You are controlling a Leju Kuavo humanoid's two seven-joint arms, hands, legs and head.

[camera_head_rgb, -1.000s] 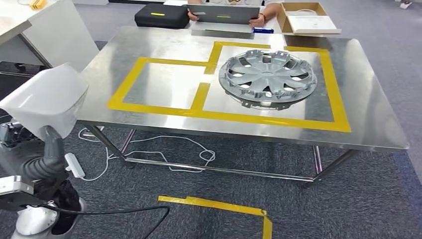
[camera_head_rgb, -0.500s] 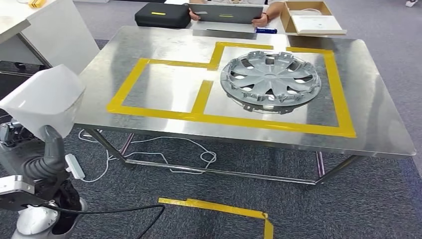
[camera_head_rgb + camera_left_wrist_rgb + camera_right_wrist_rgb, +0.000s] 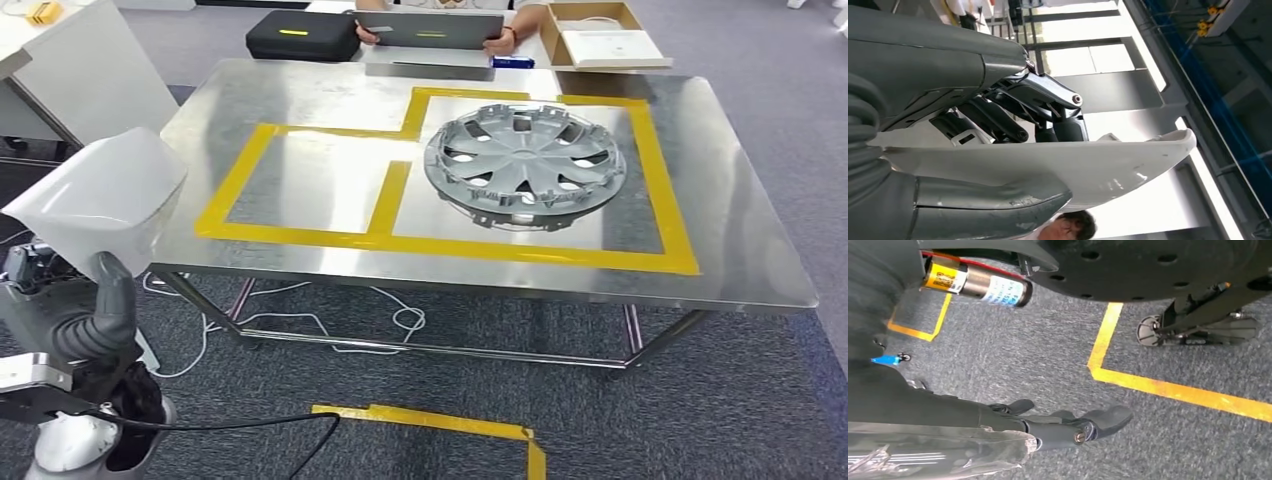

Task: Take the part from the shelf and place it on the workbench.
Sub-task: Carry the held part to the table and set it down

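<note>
My left hand (image 3: 95,322) grips a white plastic part (image 3: 100,198) from below, at the lower left of the head view, short of the steel workbench (image 3: 300,95). In the left wrist view the thumb (image 3: 988,207) lies on one face of the white part (image 3: 1083,167) and the dark fingers (image 3: 1013,107) on the other. The bench carries two yellow-taped boxes: the left box (image 3: 310,185) is bare steel, the right one holds a silver hubcap (image 3: 524,165). My right hand (image 3: 1068,427) hangs over the grey carpet, fingers apart, holding nothing.
At the bench's far edge lie a black case (image 3: 302,35), a laptop (image 3: 430,28) with a person's hands on it, and a cardboard box (image 3: 600,35). A white cabinet (image 3: 80,70) stands at the left. Cables (image 3: 300,325) trail under the bench, near yellow floor tape (image 3: 440,425).
The camera has shifted, so the bench now sits a little further left in the picture. My left hand still holds the white part, its thumb at about the same height.
</note>
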